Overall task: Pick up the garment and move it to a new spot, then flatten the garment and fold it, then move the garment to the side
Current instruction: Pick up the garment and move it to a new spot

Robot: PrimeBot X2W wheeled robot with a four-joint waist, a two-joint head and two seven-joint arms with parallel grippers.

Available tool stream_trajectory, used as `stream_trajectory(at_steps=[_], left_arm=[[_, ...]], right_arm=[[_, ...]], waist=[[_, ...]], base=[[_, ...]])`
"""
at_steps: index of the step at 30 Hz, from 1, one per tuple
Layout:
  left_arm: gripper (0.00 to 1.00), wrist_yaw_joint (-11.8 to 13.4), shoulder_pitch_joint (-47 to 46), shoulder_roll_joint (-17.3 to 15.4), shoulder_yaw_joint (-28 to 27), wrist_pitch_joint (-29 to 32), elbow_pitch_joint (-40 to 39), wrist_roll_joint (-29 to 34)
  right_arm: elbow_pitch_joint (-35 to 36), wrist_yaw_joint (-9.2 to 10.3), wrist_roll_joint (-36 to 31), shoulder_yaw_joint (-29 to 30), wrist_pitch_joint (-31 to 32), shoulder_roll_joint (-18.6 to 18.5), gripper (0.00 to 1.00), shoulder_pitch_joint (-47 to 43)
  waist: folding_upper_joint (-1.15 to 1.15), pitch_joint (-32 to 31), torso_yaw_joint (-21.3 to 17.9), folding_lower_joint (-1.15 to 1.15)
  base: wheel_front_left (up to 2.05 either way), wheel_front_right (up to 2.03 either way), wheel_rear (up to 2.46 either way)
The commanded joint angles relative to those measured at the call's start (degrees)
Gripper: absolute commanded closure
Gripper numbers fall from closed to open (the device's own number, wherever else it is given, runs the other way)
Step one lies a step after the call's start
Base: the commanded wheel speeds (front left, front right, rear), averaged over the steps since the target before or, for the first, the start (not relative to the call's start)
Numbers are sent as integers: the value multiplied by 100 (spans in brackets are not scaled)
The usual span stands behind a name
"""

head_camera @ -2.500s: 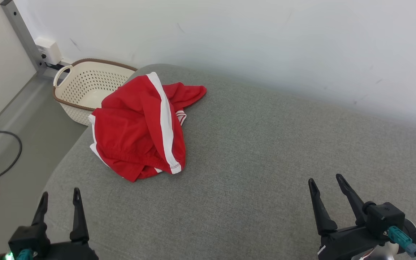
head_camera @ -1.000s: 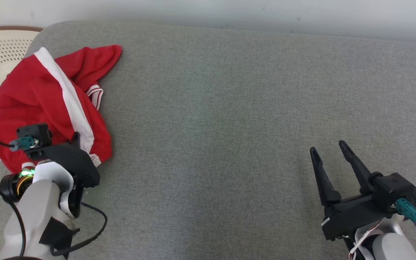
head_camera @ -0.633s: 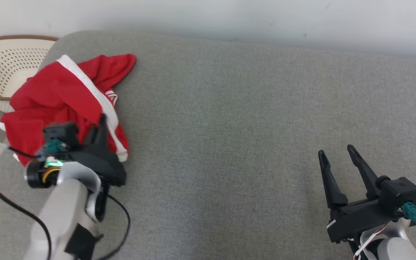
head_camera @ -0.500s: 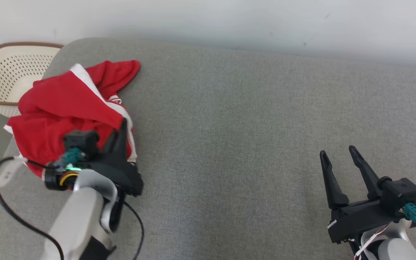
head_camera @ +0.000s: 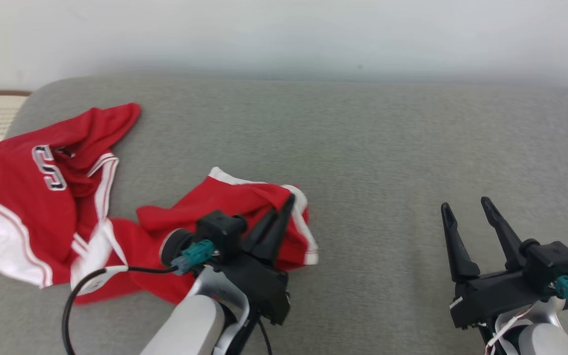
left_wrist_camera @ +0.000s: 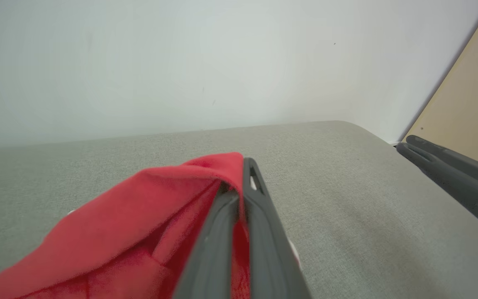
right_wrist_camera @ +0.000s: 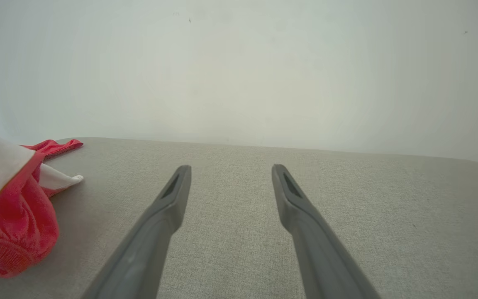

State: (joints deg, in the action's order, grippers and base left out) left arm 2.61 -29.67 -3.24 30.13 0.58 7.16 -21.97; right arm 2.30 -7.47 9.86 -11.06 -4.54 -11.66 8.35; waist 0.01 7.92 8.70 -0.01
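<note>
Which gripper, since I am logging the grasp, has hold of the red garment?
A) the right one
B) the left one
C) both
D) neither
B: the left gripper is shut on a fold of the red garment, while the right gripper stands open and apart from it over the grey cushion.

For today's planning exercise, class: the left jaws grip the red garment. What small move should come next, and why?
Probably lift the garment and carry it rightward: the left gripper has its jaws shut on one edge, while most of the cloth trails toward the left end of the cushion, short of the middle.
</note>
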Motion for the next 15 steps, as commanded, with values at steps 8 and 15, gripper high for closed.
stream_trajectory(at_steps=[8,15], left_arm=[[100,59,-439,27,828,103,-232,-434],[100,362,-1361,25,1295,-182,109,-975]], right_arm=[[-37,-3,16,13,-90,40,0,171],[-147,-3,101,3,-224,152,0,306]], waist=[[-1,276,-1410,1],[-1,627,-2227,1]], base=[[0,0,0],[0,0,0]])
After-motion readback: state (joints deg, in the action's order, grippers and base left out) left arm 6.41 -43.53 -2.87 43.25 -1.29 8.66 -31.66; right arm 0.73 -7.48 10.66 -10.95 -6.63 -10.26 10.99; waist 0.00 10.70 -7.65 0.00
